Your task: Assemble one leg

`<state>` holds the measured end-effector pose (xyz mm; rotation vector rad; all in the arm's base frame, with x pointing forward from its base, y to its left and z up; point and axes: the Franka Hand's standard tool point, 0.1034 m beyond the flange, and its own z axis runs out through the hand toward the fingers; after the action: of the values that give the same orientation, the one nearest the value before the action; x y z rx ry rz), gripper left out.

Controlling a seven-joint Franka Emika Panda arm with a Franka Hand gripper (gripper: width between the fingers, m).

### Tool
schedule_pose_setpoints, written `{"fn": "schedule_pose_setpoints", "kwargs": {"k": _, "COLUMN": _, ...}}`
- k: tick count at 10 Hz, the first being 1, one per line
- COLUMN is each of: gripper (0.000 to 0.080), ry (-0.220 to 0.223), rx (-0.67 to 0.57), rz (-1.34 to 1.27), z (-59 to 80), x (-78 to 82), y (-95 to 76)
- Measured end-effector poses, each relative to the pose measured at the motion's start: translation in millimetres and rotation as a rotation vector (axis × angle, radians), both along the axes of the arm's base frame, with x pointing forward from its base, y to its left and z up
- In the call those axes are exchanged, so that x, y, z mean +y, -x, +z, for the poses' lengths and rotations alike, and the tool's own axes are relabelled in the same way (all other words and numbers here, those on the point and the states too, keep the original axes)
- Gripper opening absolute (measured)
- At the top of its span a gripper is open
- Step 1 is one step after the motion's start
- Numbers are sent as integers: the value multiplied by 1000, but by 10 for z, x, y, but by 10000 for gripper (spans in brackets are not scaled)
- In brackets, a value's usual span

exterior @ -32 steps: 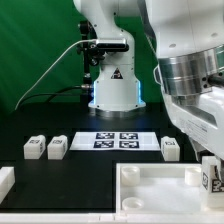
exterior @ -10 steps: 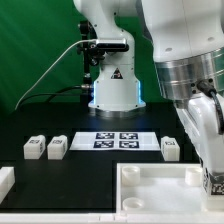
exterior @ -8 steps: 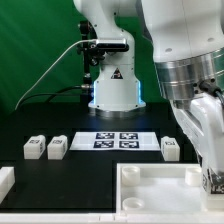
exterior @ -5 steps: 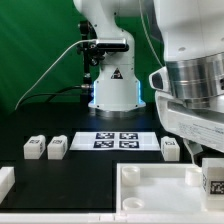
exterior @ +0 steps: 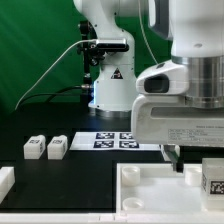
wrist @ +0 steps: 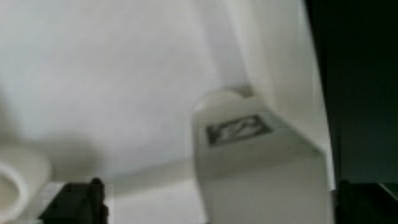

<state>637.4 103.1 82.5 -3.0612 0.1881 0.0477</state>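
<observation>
A leg point(exterior: 213, 180), a small white block with a black-and-white marker, stands upright in the white tray-like piece point(exterior: 150, 185) near its corner at the exterior view's right. In the wrist view this leg point(wrist: 240, 130) lies ahead of my gripper point(wrist: 217, 198), between the lines of the two dark fingertips point(wrist: 75, 200), which stand wide apart and touch nothing. In the exterior view my gripper point(exterior: 190, 150) hangs open just above and to the left of that leg. Two more legs point(exterior: 34, 147) point(exterior: 57, 147) sit on the black table at the left.
The marker board point(exterior: 118, 140) lies in front of the robot base. A white part point(exterior: 5, 180) shows at the left edge. A round socket point(wrist: 15, 180) of the tray shows in the wrist view. The hand hides the table behind it.
My gripper has let go of the leg in the tray and turned in place. The leg stays standing in the tray.
</observation>
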Motion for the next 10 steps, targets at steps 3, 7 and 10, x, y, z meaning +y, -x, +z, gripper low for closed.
{"fn": "schedule_pose_setpoints", "kwargs": {"k": 3, "gripper": 561, "ry": 2, "rx": -3, "rz": 12, "z": 2, "x": 17, "y": -4}}
{"fn": "schedule_pose_setpoints", "kwargs": {"k": 7, "gripper": 288, "ry": -10, "rx": 33, "rz": -397, "z": 2, "x": 72, "y": -4}}
{"fn": "schedule_pose_setpoints", "kwargs": {"k": 10, "gripper": 288, "ry": -28, "rx": 107, "rz": -961, "z": -7, "x": 56, "y": -12}}
